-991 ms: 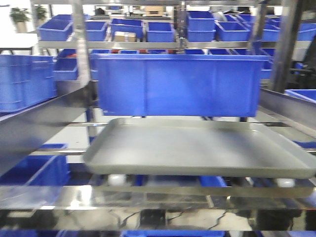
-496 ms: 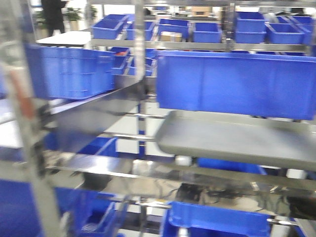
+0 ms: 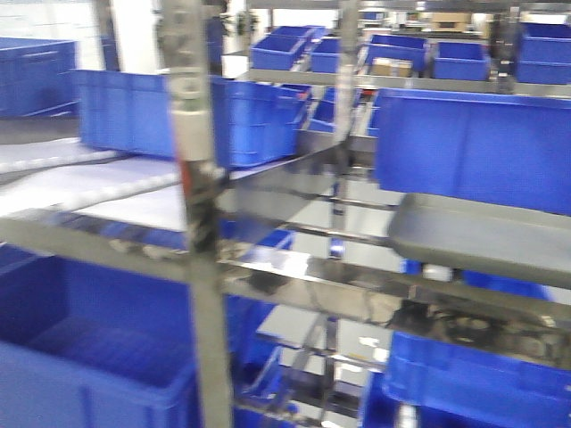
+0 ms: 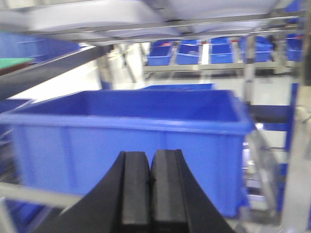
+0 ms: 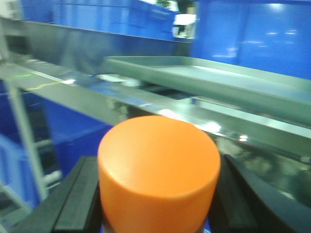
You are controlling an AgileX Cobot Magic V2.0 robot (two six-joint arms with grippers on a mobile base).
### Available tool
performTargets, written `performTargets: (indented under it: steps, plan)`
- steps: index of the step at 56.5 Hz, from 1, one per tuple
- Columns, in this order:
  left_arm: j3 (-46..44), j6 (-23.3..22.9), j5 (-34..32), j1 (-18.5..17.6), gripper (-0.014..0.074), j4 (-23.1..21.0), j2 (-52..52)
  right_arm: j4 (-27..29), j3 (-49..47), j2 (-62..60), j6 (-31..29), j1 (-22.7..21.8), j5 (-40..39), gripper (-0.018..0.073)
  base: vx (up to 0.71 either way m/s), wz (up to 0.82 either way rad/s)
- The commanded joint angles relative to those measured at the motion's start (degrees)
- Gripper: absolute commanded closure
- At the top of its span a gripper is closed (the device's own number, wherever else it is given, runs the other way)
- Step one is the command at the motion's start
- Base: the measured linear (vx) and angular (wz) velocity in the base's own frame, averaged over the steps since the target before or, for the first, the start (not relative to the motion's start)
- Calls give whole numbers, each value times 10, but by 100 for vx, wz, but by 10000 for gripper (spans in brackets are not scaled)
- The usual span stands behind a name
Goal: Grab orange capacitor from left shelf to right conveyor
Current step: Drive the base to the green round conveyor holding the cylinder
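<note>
Capacitor (image 5: 159,165): smooth orange cylinder, rounded top, gripped by right tool (image 5: 155,206).

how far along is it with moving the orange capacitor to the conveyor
Done: the pick. The smooth bright-orange cylindrical capacitor sits clamped in the right gripper, off the shallow grey tray. In hand: carrying it; the steel-framed shelf fills the front view. Left: reaching the conveyor, which no view shows, and releasing. The left gripper is shut, empty.

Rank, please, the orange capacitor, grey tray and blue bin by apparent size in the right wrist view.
1. orange capacitor, inflated by nearness to the camera.
2. grey tray and blue bin: alike, unranked.
</note>
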Motion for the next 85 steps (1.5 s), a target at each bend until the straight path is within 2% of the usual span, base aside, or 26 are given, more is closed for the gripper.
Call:
performTargets:
  steps: [1,48,85]
  plan:
    - [14,-4,-45,-4,602,-4,-5,-12,-15,7,-4,-3,-52,568,-11,44]
    - [14,-4,-45,-4,602,-4,-5,-12,-15,7,-4,-3,-52,568,-10,54]
    - [14,-4,-45,-4,602,-4,-5,-12,-15,7,-4,-3,-52,568,7,44]
